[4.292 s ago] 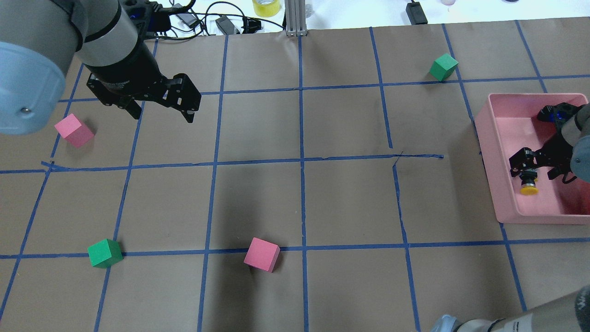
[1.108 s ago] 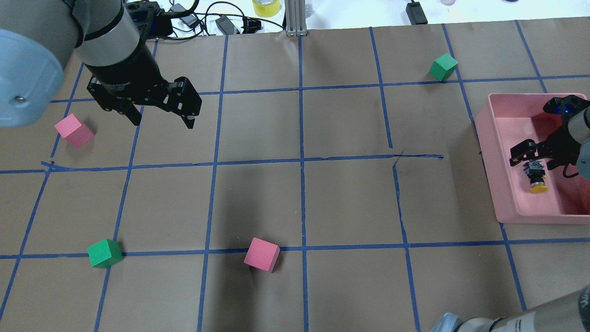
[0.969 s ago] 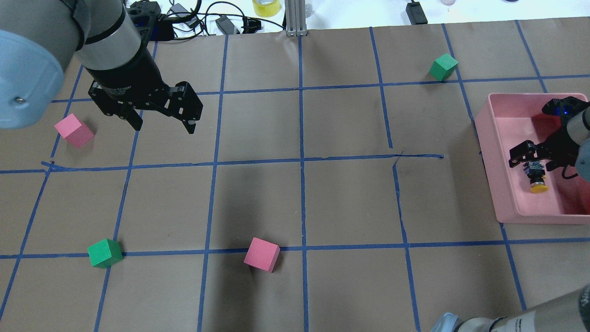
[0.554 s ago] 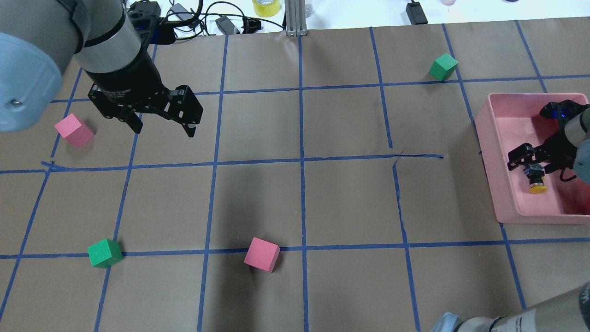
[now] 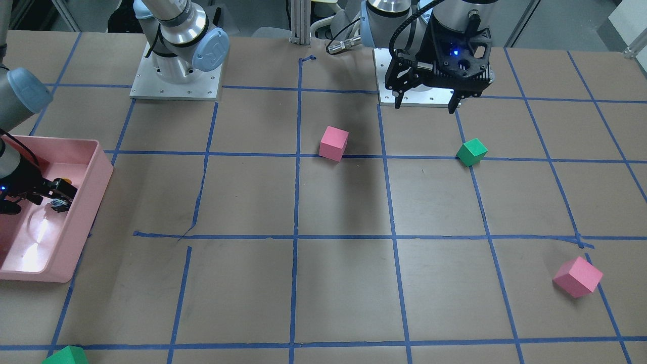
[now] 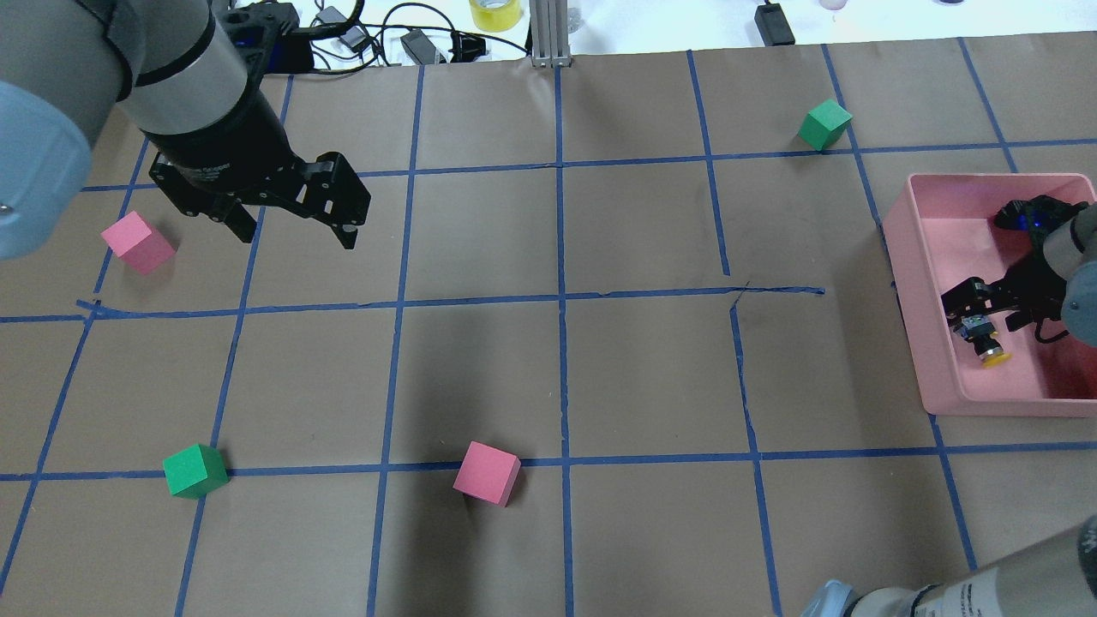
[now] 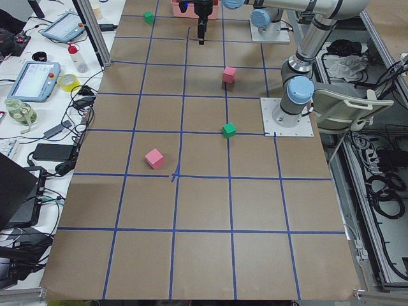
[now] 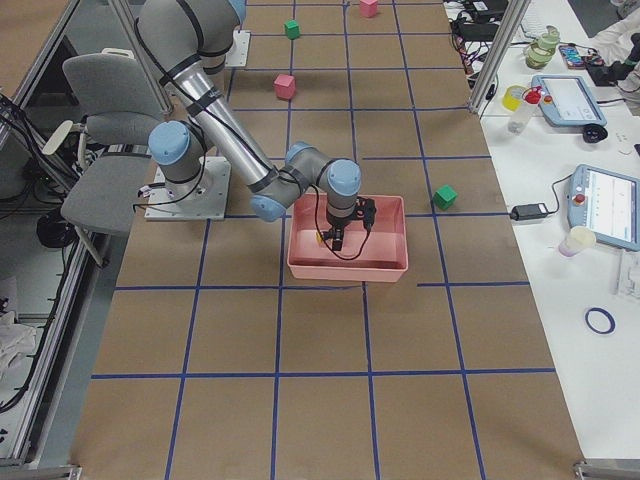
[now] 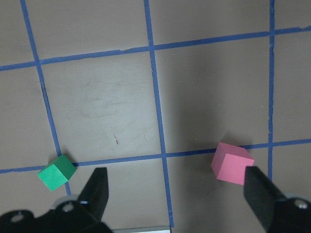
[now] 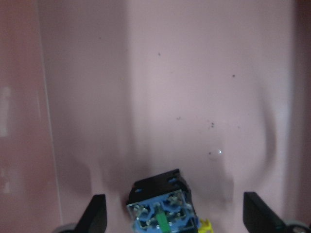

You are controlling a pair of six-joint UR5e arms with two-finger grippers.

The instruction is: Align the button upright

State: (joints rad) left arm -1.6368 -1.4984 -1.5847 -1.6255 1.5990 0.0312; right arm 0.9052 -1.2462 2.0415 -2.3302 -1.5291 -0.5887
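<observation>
The button [image 6: 984,339] lies tilted in the pink bin [image 6: 910,257], its yellow cap toward the robot and its terminal base toward the far side. My right gripper [image 6: 987,315] is open and low in the bin, a finger on each side of the button's base. In the right wrist view the base [image 10: 160,213] sits between the wide-apart fingers [image 10: 96,213], touching neither. The front view shows the button's base [image 5: 58,203] under the gripper [image 5: 50,194]. My left gripper [image 6: 290,224] is open and empty above the table at far left; its fingers [image 9: 99,189] are spread wide.
A pink cube [image 6: 137,242] and a green cube [image 6: 195,470] lie on the left. Another pink cube [image 6: 487,473] lies near the front middle and a green cube [image 6: 824,124] at the far right. Cables and a tape roll [image 6: 494,13] lie beyond the far edge.
My right gripper has shifted a little within the bin and the button lies slightly further left. My left gripper has drifted a little to the left.
</observation>
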